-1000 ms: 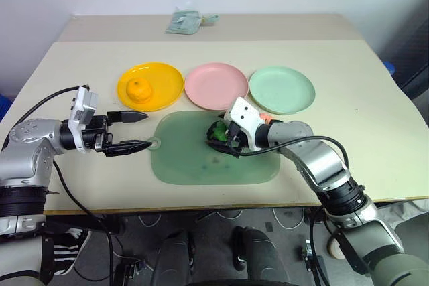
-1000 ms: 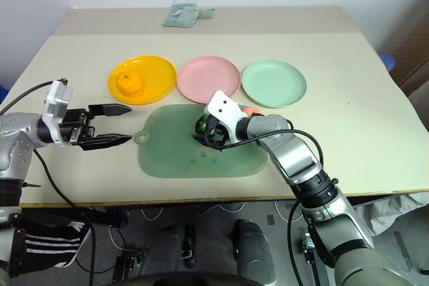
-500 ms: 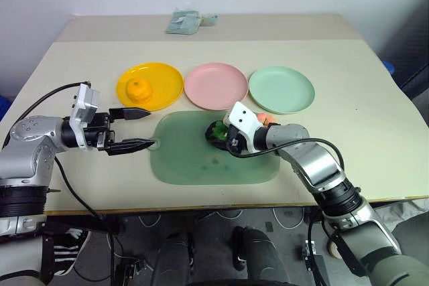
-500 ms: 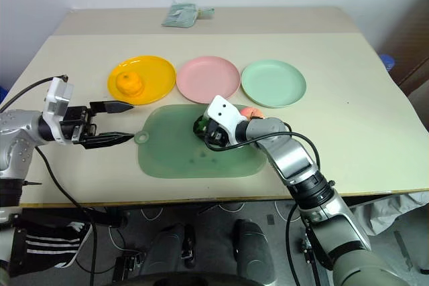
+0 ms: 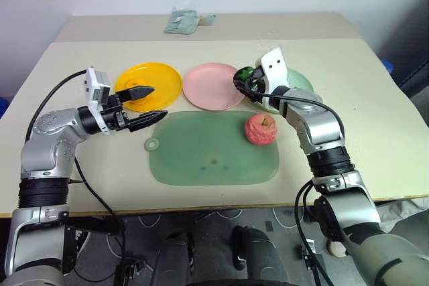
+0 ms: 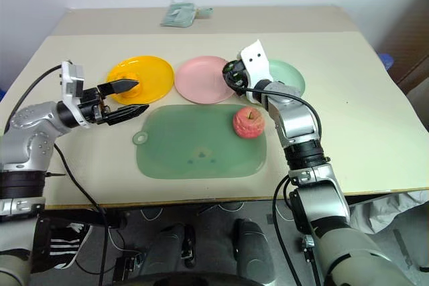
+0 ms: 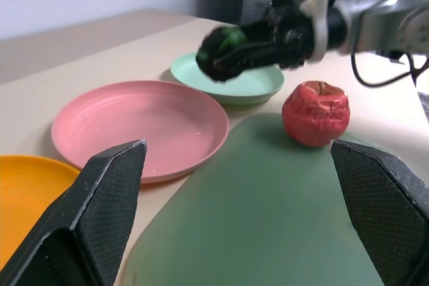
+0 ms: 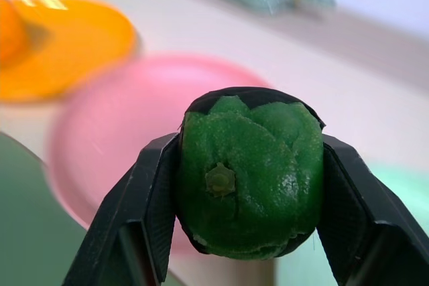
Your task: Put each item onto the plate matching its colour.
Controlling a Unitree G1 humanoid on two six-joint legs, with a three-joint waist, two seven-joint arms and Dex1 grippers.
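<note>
The right claw (image 5: 245, 80) has lifted the green ball (image 8: 249, 178) off the green mat (image 5: 201, 159) and now holds it clamped between both fingers, above the gap between the pink plate (image 5: 211, 86) and the mint plate (image 5: 300, 80). The apple (image 5: 259, 128), hidden a second ago, sits exposed on the mat's right edge. The left claw (image 5: 149, 105), spread wide and empty, has edged toward the yellow plate (image 5: 164, 75), which holds the orange. Releasing now risks the ball dropping onto pink or rolling off across the bench (image 5: 375, 98).

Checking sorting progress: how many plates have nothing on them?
2: the pink plate in the middle and the mint green plate at the right. The yellow plate's contents are partly hidden.
</note>
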